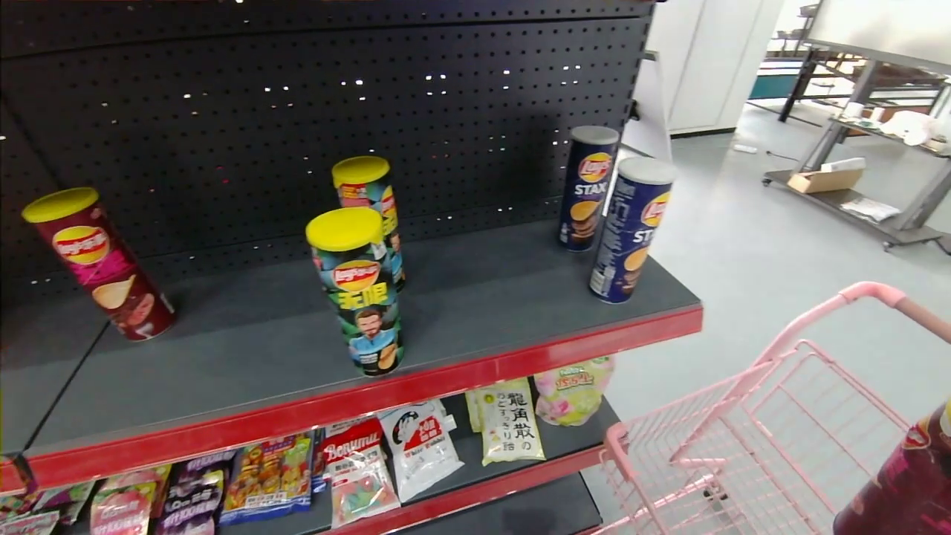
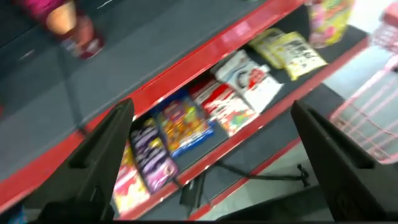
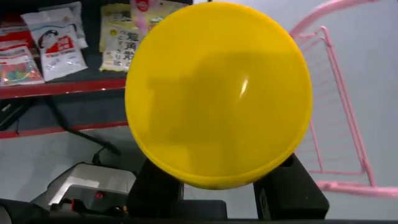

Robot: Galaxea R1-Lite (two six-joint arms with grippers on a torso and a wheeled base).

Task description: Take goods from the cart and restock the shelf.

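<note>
Before the red-edged shelf [image 2: 161, 37], left gripper [image 2: 212, 107] wide apart, empty; right gripper [image 3: 225, 196] tight around yellow-lidded can [image 3: 217, 93], body partly hidden.

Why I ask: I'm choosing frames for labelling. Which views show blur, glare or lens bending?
Head view: sharp, though the wide lens leans the maroon can and blue cans outward, and light pricks through the pegboard. Left wrist view: motion blur smears the snack packets. Right wrist view: the yellow lid of the held can carries a small glint and a soft shadow.

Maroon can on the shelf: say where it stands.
Head view: the maroon can stands at the upper shelf's far left, left of the green cans.
</note>
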